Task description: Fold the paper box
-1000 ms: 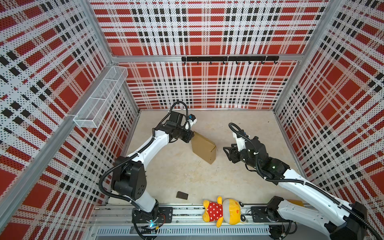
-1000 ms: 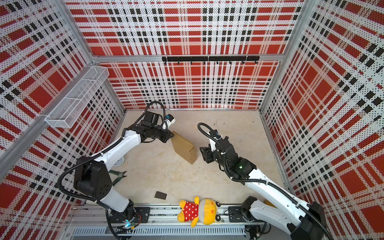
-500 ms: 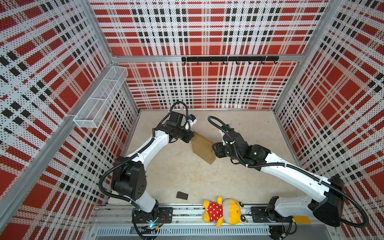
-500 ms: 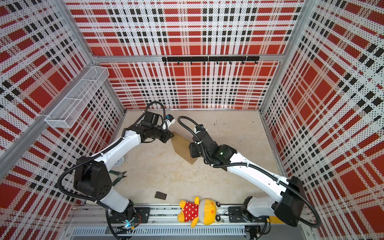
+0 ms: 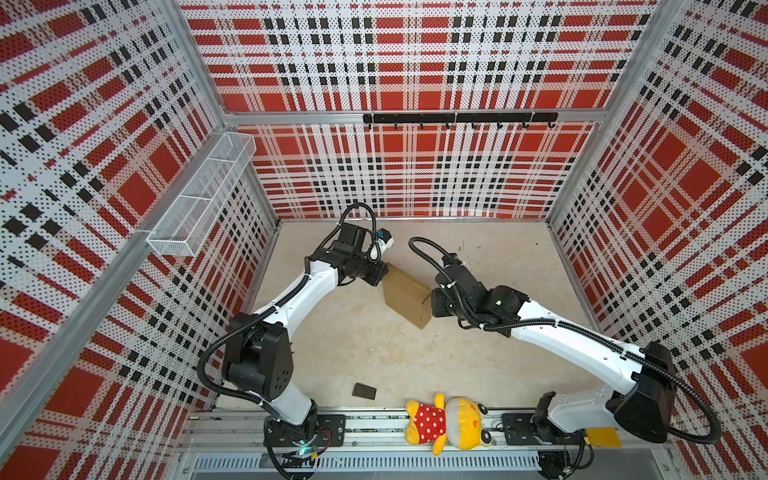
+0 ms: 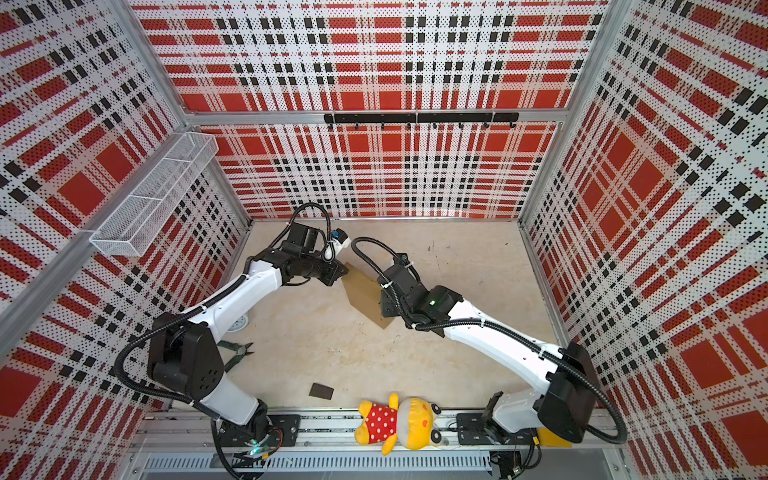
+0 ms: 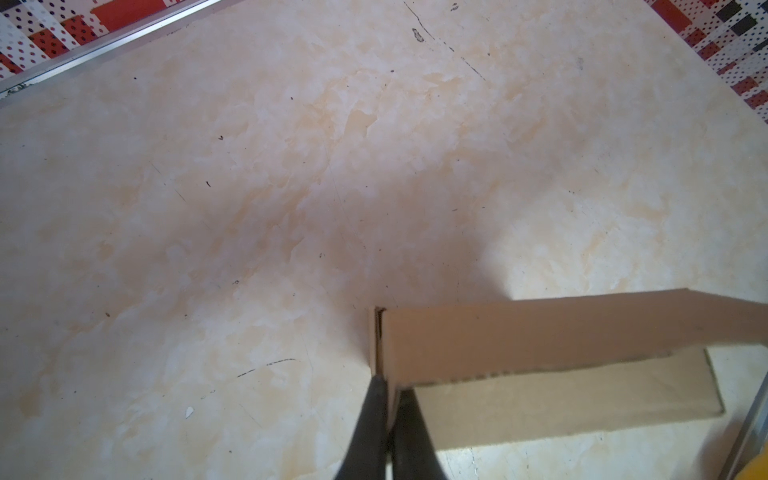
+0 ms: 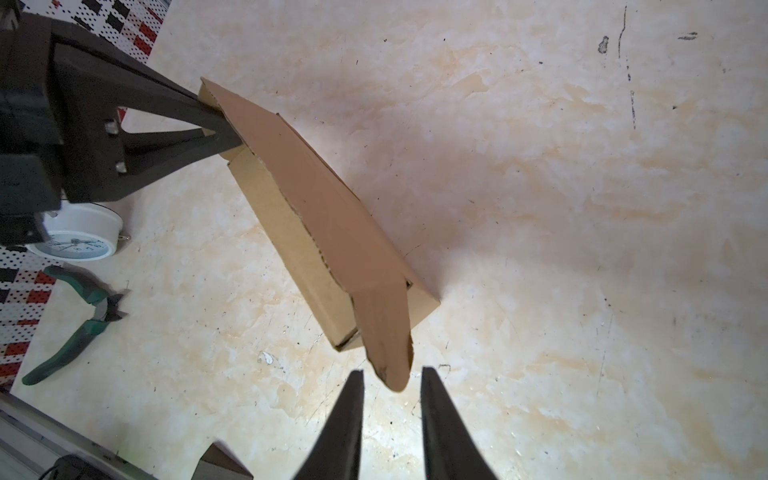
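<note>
The paper box (image 5: pixel 405 297) (image 6: pixel 361 293) is a shallow brown cardboard mailer, tilted, with one end raised off the floor. My left gripper (image 5: pixel 384 272) (image 7: pixel 390 386) is shut on the box's (image 7: pixel 540 345) far corner edge; its black fingers (image 8: pixel 208 124) clamp the cardboard. My right gripper (image 5: pixel 434 303) (image 8: pixel 390 374) sits at the opposite end, open. The rounded tip of the flap (image 8: pixel 386 332) hanging from the box (image 8: pixel 324 208) lies between its fingertips, with a gap on each side.
A small dark brown block (image 5: pixel 364 391) lies near the front rail beside a yellow plush toy (image 5: pixel 446 424). Green pliers (image 6: pixel 237 353) (image 8: pixel 79 324) and a white clock (image 8: pixel 79 237) lie by the left arm. A wire basket (image 5: pixel 203 195) hangs on the left wall.
My right arm has swung left up to the box's near end and its jaws have narrowed around the flap tip. The left gripper has kept its hold without moving.
</note>
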Controlling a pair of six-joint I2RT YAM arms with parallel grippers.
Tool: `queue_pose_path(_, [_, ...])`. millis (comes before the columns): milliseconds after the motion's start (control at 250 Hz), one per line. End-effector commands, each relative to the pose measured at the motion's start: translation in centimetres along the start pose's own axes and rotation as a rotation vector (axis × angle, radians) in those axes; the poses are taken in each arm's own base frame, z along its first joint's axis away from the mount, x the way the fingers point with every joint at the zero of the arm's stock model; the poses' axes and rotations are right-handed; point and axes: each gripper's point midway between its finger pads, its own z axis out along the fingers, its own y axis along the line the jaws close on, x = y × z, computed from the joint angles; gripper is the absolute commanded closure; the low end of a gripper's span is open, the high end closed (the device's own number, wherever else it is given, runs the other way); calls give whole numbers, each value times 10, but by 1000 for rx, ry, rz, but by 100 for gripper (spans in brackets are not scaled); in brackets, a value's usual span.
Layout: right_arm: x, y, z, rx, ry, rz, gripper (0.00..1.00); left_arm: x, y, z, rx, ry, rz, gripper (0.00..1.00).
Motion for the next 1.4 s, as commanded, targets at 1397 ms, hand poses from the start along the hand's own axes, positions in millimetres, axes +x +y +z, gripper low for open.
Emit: queue_pose_path(1397, [-28, -1, 11, -117, -91, 330, 96, 12, -30, 17, 50, 65, -5, 91])
